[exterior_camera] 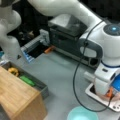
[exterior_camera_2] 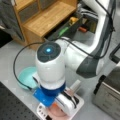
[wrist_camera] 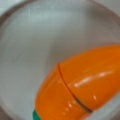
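Observation:
The wrist view is filled by an orange toy carrot (wrist_camera: 82, 82) with a green end, lying in a pale round dish (wrist_camera: 30, 50); no fingers show there. In both front views the gripper (exterior_camera: 108, 95) (exterior_camera_2: 63, 106) is lowered over a white toy stove on the table. A bit of the orange carrot (exterior_camera: 109, 92) shows right at the gripper's tip. A pinkish dish (exterior_camera_2: 53, 111) lies on the stove under the hand. The arm's wrist and its blue part (exterior_camera_2: 42, 97) hide most of the fingers.
A teal bowl (exterior_camera: 81, 113) (exterior_camera_2: 25, 77) sits beside the stove. A wooden cabinet (exterior_camera: 17, 95) (exterior_camera_2: 47, 17) has a grey drawer holding a green item (exterior_camera: 27, 80) (exterior_camera_2: 63, 31) and a yellow one (exterior_camera: 13, 71) (exterior_camera_2: 73, 20). A dark appliance (exterior_camera: 67, 37) (exterior_camera_2: 110, 92) stands nearby.

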